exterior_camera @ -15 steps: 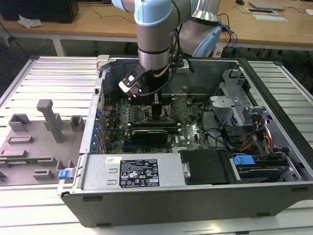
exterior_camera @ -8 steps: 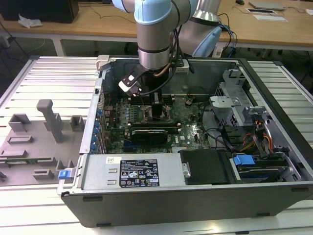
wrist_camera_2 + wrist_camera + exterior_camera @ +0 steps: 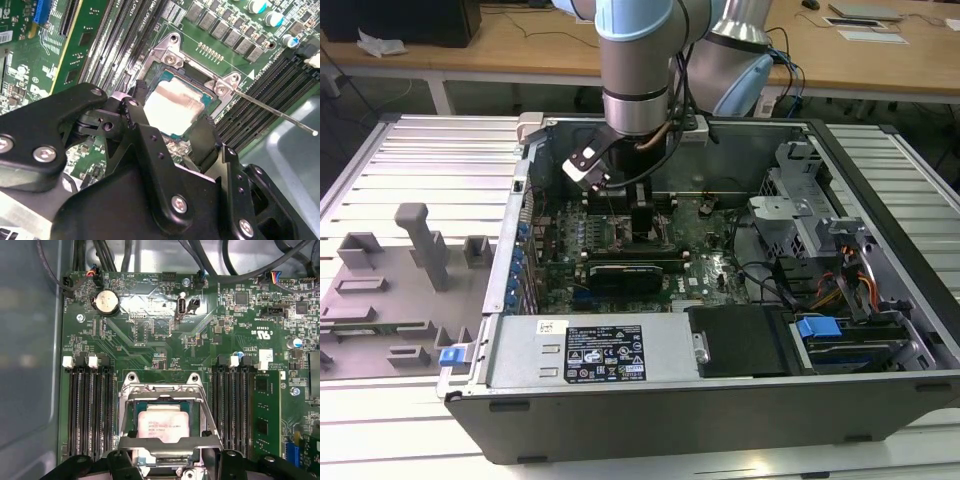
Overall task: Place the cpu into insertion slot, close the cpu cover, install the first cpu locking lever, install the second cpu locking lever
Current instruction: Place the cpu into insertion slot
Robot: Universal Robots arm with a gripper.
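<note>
Item 1, exterior view, 9 o'clock of the case: grey fixture plate (image 3: 380, 290). Item 2, centre: open computer case (image 3: 720, 400) with green board (image 3: 165, 347). The gripper (image 3: 642, 222) hung low over the board; its jaws were wide open. The cpu (image 3: 175, 106) lay in the insertion slot (image 3: 133, 415), and the cpu cover (image 3: 165, 441) framed it. 1 thin locking lever (image 3: 275, 112) jutted clear. Drive cage (image 3: 800, 215) stood at 3 o'clock.
</note>
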